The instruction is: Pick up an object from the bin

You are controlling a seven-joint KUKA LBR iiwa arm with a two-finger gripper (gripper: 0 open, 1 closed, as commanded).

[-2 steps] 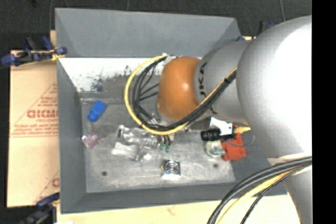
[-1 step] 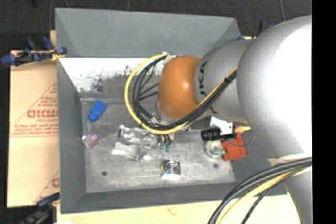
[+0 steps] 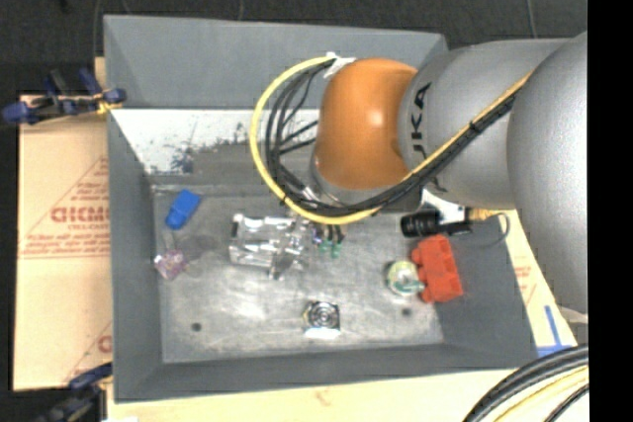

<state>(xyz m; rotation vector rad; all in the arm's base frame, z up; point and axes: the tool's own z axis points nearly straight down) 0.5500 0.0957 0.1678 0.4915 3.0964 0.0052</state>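
Low over the middle of the bin [image 3: 134, 232], hangs with the claw [image 3: 269, 247] near the floor; cannot tell whether clenched or released. Seems to have lifted nothing: lying loose, blue block [image 3: 183, 209] at the view's left, round metal piece [image 3: 321, 316] nearer, red block [image 3: 438, 269] right. Leaves grasping and lifting to do.

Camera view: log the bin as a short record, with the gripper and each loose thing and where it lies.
gripper: low, near the middle of the bin
blue block: left, towards the back
pale purple piece: left, in front of the blue block
square metal piece: front middle
red block: right
pale ball: right against the red block's left side
nearest to gripper: none clearly under it
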